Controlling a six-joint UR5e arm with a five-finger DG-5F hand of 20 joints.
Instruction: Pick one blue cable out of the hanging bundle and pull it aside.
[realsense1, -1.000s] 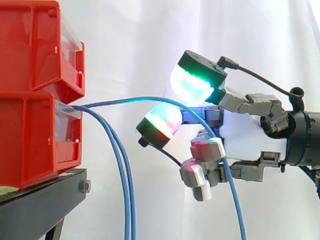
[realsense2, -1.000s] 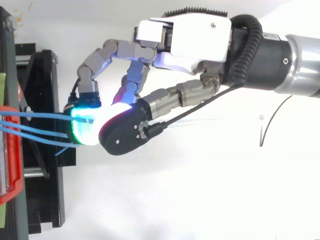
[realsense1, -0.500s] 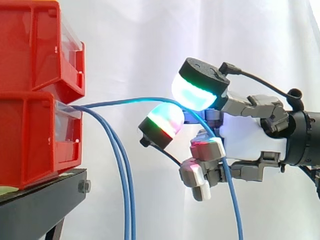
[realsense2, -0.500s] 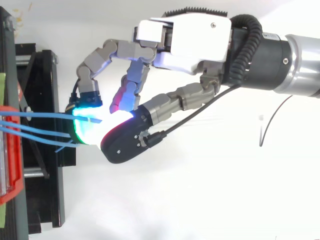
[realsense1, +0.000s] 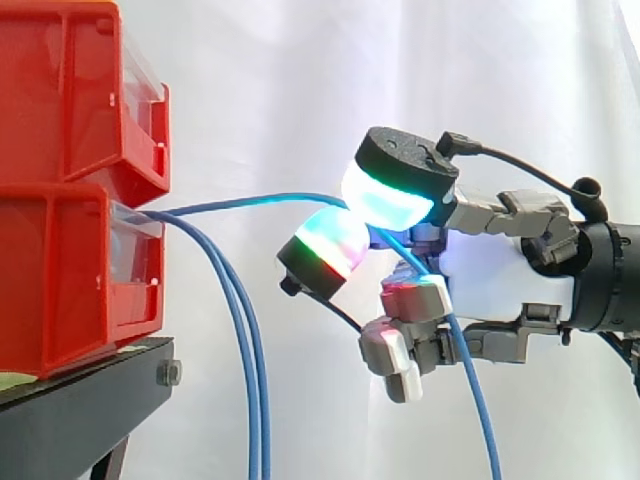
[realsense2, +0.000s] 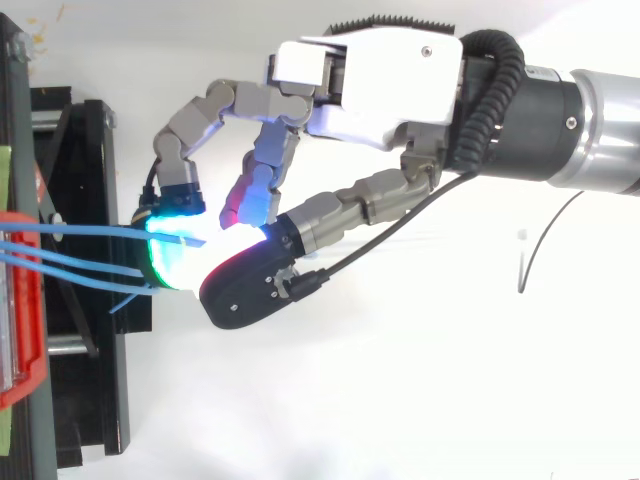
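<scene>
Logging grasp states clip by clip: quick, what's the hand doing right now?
Hand: shut on one blue cable, pinched between its curled fingers.

Your arm (realsense2: 600, 130) comes in level from the right, hand (realsense1: 500, 275) pointing left. Its fingers are curled, and two glowing pads (realsense1: 385, 200) meet up front, pinching the blue cable (realsense1: 250, 203) between them.

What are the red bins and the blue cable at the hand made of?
The red bins look like moulded plastic: glossy, soft highlights, clear front panels. The blue cable has a smooth, slightly shiny jacket, probably PVC or rubber; it bends in a loose curve.
</scene>
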